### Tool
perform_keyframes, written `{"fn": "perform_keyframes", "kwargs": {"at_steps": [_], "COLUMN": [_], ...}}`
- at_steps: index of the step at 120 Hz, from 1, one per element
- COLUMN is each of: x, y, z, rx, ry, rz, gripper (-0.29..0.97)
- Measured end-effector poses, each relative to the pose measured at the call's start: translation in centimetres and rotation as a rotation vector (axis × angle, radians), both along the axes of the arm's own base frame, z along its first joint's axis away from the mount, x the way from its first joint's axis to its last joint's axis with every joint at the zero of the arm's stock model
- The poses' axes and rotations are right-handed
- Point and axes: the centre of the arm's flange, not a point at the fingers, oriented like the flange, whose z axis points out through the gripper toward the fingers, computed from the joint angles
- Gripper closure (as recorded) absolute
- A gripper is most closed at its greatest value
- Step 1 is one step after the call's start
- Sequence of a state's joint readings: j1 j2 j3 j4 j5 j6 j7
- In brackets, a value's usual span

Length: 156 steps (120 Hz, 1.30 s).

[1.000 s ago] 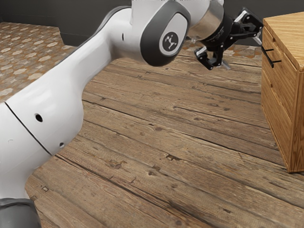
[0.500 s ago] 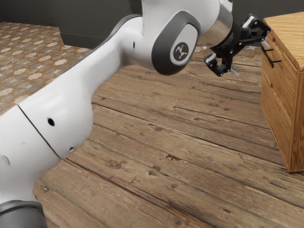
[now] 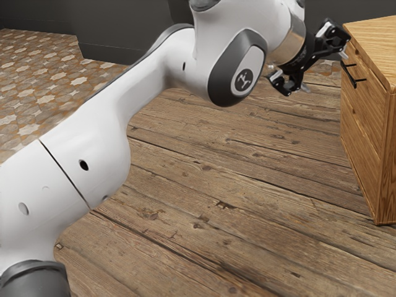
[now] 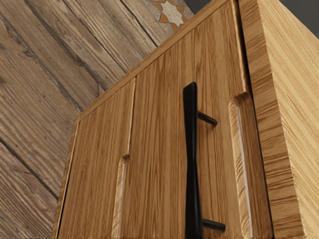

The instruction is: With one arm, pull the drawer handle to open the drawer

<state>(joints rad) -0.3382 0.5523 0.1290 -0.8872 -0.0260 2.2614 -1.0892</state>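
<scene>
The slim black bar handle (image 3: pixel 351 73) sits at the frame's upper right on the light oak drawer cabinet (image 3: pixel 371 130), drawer shut. The black two-finger gripper (image 3: pixel 322 67) has edged closer, now just beside it, fingers spread wide, not touching; grasping looks next.

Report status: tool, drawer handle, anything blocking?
Tool open, just short of the drawer handle, not touching. Drawer looks shut, flush with the wooden cabinet. Nothing between tool and handle.
</scene>
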Motion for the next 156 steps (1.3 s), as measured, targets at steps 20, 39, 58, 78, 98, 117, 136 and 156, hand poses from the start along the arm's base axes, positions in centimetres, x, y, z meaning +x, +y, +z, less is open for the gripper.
{"fn": "perform_keyframes", "kwargs": {"at_steps": [20, 39, 58, 78, 98, 117, 136, 156], "x": [0.6, 0.9, 1.1, 1.6, 2.6, 3.5, 3.8, 4.1], "y": [-0.8, -0.1, 0.3, 0.1, 1.2, 0.9, 0.4, 0.2], "z": [-1.4, -2.2, -2.0, -2.9, -3.8, -5.2, -4.7, -5.6], "rx": [0.000, 0.026, 0.037, 0.039, 0.032, 0.022, 0.014, 0.019], "ry": [-0.004, 0.021, 0.017, 0.006, -0.009, -0.041, -0.082, -0.081], "rz": [-0.008, 0.008, 0.015, 0.014, 0.026, 0.020, 0.011, 0.008], "gripper": [0.02, 0.02, 0.02, 0.02, 0.02, 0.02, 0.02, 0.02]}}
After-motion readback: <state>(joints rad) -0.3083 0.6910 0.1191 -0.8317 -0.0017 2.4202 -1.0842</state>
